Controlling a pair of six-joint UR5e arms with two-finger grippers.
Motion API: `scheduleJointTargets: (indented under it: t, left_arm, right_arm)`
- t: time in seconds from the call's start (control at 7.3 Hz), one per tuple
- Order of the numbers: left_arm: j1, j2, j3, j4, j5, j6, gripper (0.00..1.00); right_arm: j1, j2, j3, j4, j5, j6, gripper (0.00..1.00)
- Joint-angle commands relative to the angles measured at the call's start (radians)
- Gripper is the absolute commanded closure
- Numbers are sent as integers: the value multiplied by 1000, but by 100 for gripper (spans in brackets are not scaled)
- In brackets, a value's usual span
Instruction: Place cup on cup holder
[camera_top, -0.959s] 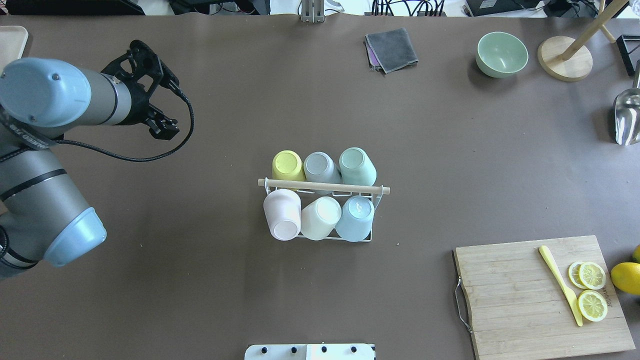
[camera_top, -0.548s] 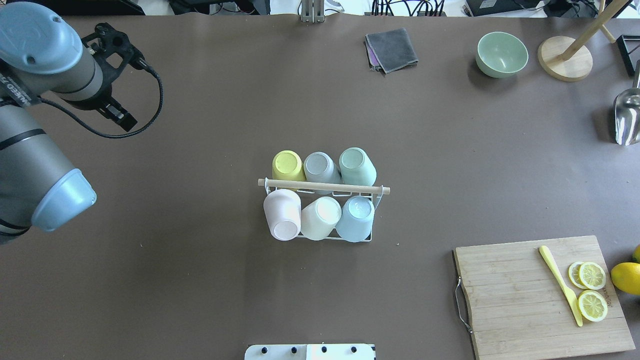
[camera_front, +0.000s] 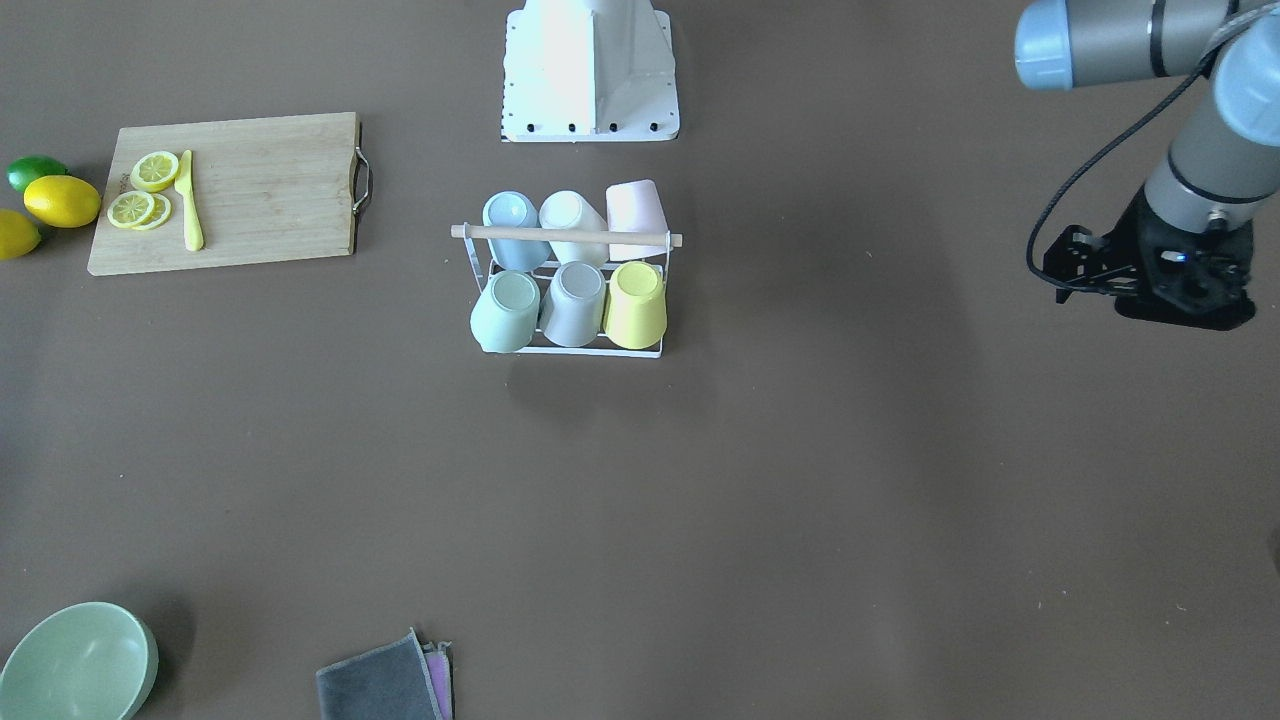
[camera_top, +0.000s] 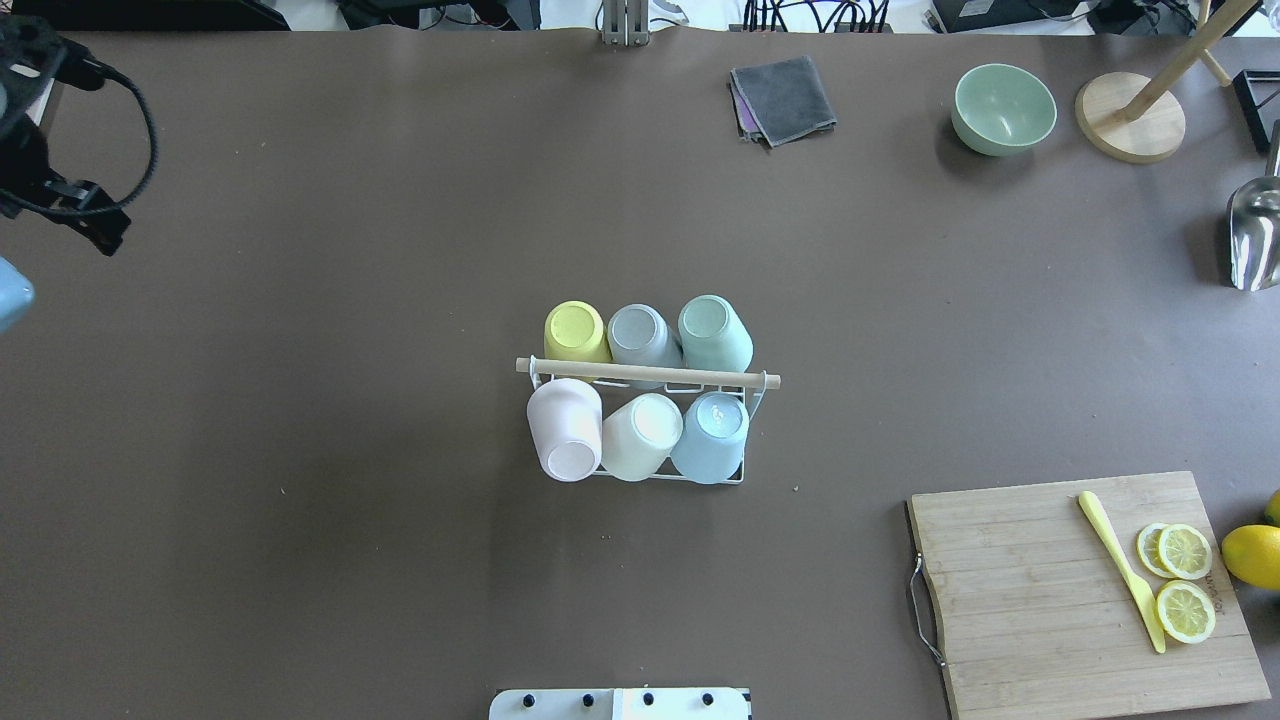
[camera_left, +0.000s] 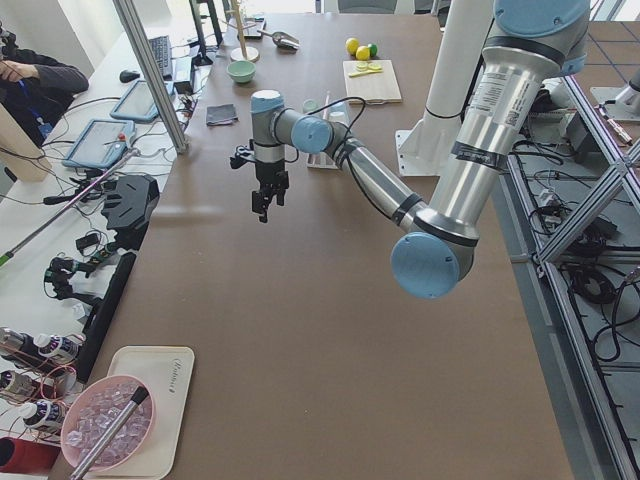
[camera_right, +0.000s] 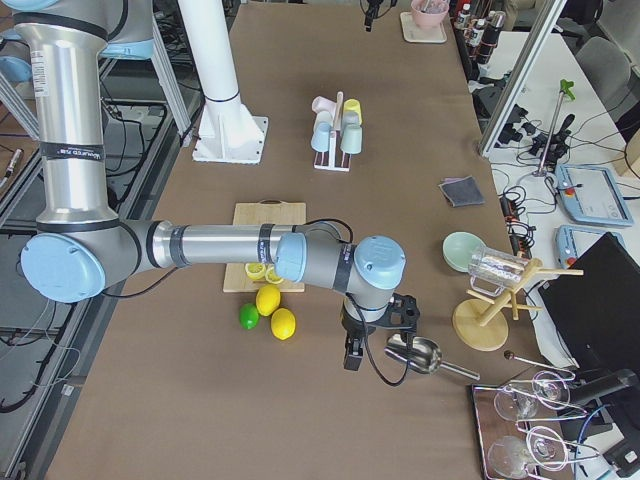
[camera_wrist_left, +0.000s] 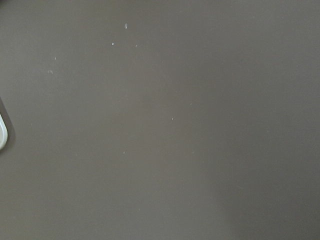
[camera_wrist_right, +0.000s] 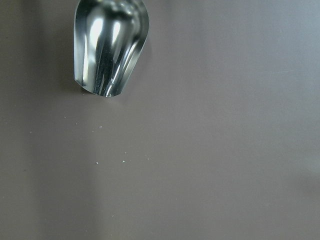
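The cups (camera_top: 640, 435) are all seated upside down on the cup holder (camera_top: 650, 372), mid-tabletop. They are judged light, stiff and smooth, best gripped across the side wall. The left end effector (camera_left: 262, 205), far left, and the right end effector (camera_right: 351, 358) are wide open.

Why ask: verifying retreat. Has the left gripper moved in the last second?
Yes: overhead, the left gripper moved toward the view's left edge, away from the cup holder.
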Motion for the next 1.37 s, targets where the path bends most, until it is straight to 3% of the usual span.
scheduleJointTargets:
  t: [0.0, 0.41, 0.68, 0.96, 1.1, 1.23]
  left_arm:
    - [-209, 156, 2, -4, -96, 10, 2]
    - [-379, 280, 75, -9, -98, 327, 1]
    - [-384, 385, 118, -205, -98, 328, 1]
    - [-384, 441, 235, -441, -194, 277, 1]
    - [-384, 467, 227, -496, -202, 264, 2]
    - [-385, 467, 217, -495, -275, 212, 2]
  right_arm:
    - [0, 0, 1, 2, -14, -7, 0]
    - [0, -3, -1, 2, -10, -3, 0]
    - [1, -4, 1, 2, -6, -3, 0]
    - [0, -6, -2, 2, -9, 6, 0]
    - [0, -6, -2, 2, -9, 6, 0]
    - [0, -6, -2, 2, -11, 6, 0]
